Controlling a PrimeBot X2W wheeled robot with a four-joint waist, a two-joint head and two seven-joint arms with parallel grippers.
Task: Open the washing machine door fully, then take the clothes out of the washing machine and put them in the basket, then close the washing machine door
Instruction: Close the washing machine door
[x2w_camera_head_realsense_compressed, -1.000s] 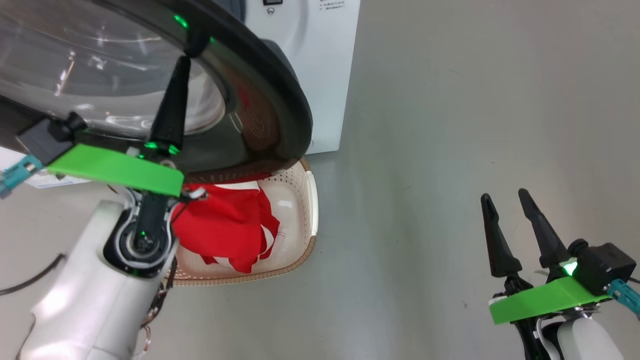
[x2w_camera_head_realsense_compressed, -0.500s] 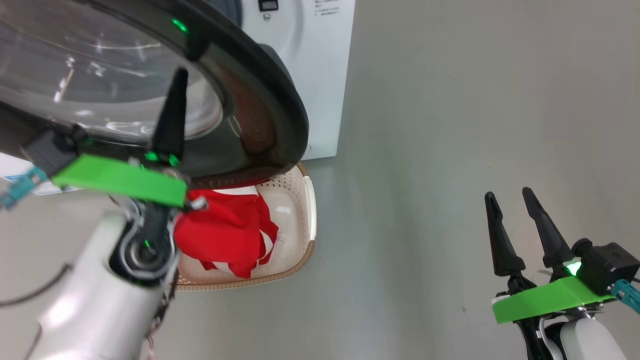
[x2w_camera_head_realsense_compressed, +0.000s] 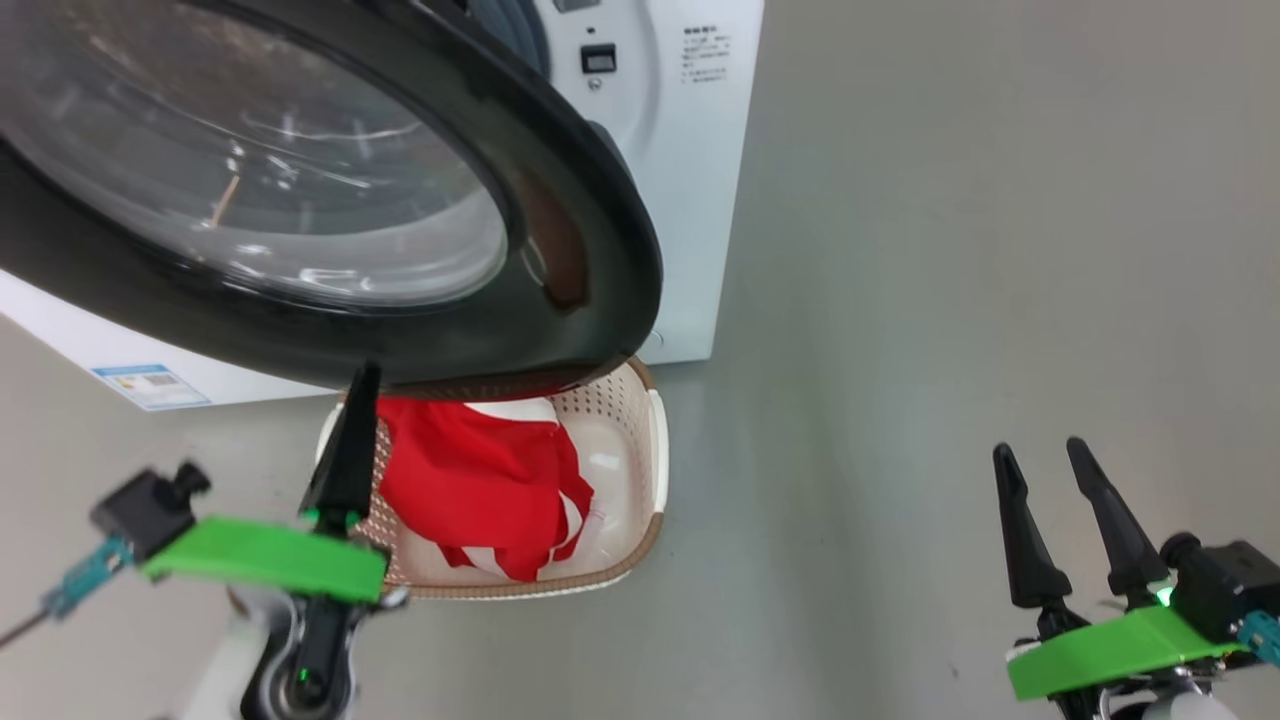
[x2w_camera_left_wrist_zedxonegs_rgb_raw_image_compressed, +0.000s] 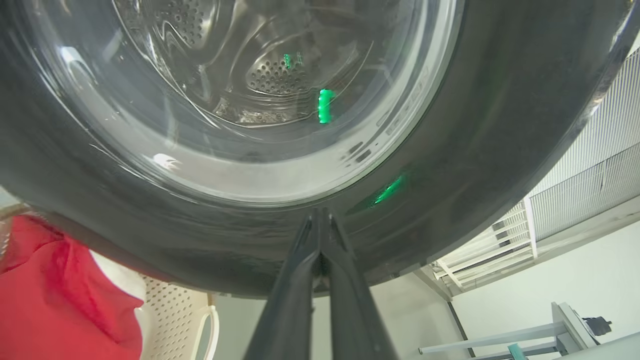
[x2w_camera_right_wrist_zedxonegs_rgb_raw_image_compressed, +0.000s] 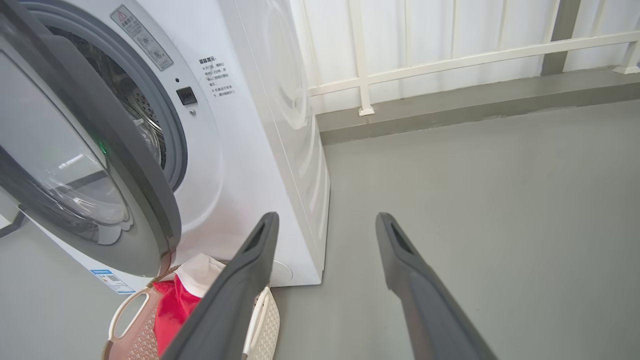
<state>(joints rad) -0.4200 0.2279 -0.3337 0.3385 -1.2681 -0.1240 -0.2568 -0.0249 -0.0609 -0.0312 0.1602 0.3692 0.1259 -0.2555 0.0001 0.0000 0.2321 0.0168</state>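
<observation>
The right end effector (x2w_camera_right_wrist_zedxonegs_rgb_raw_image_compressed: 326, 216) rises from the bottom edge, its two dark fingers spread wide with nothing between them. To the left stands the white machine (x2w_camera_right_wrist_zedxonegs_rgb_raw_image_compressed: 250, 150), its door (x2w_camera_right_wrist_zedxonegs_rgb_raw_image_compressed: 65, 170) swung out, with the drum (x2w_camera_right_wrist_zedxonegs_rgb_raw_image_compressed: 135, 105) visible behind it. Below the door sits the basket (x2w_camera_right_wrist_zedxonegs_rgb_raw_image_compressed: 140, 342), holding red clothes (x2w_camera_right_wrist_zedxonegs_rgb_raw_image_compressed: 172, 310) and partly hidden by one finger. Grey floor (x2w_camera_right_wrist_zedxonegs_rgb_raw_image_compressed: 475, 175) runs to a white railing (x2w_camera_right_wrist_zedxonegs_rgb_raw_image_compressed: 450, 60).

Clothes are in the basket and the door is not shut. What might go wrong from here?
1. The shut left gripper points at the glossy lower rim of the door; a push there may slip off the curve.
2. The basket with the clothes stands under the door's edge beside that arm, so the arm might knock it.
</observation>
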